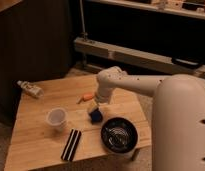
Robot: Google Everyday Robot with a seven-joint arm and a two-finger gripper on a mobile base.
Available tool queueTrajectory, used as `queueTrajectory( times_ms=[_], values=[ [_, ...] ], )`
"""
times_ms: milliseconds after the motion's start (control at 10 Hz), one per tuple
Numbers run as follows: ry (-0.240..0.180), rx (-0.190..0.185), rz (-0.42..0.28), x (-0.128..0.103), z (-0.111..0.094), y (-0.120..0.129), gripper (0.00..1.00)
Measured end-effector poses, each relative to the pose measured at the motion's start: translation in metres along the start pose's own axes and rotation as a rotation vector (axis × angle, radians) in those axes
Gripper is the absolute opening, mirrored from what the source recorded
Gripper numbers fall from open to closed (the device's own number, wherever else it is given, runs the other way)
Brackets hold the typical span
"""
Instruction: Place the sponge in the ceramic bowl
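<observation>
**Gripper over the sponge, beside the bowl**

The wooden table (36,135) is seen from above and behind the robot, whose white body (182,127) fills the lower right. The white arm (133,83) reaches left across the table and bends down to the gripper (95,107), which stands directly above the sponge (96,116). How far the gripper is open, and whether it has hold of the sponge, cannot be told. The sponge, a deep-blue block, sits near the table's middle, just beside the upper left rim of the ceramic bowl (119,135) and outside it. The bowl is black with pale swirl lines and stands near the front right edge. An orange carrot (86,97) lies just behind the gripper. A translucent plastic cup (57,119) stands upright to the sponge's left, well apart from it. A black-and-white striped block (72,144) lies flat in front of the cup. A small bottle (30,89) lies on its side at the far left corner. Nothing lies between sponge and bowl.
</observation>
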Motion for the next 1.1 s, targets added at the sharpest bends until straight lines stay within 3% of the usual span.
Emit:
queueTrajectory(
  times_ms=[500,1100],
  values=[
    [0.020,0.003,-0.026,-0.004,0.023,0.019,0.80],
    [0.039,0.031,-0.002,-0.001,0.027,0.023,0.80]
  ],
)
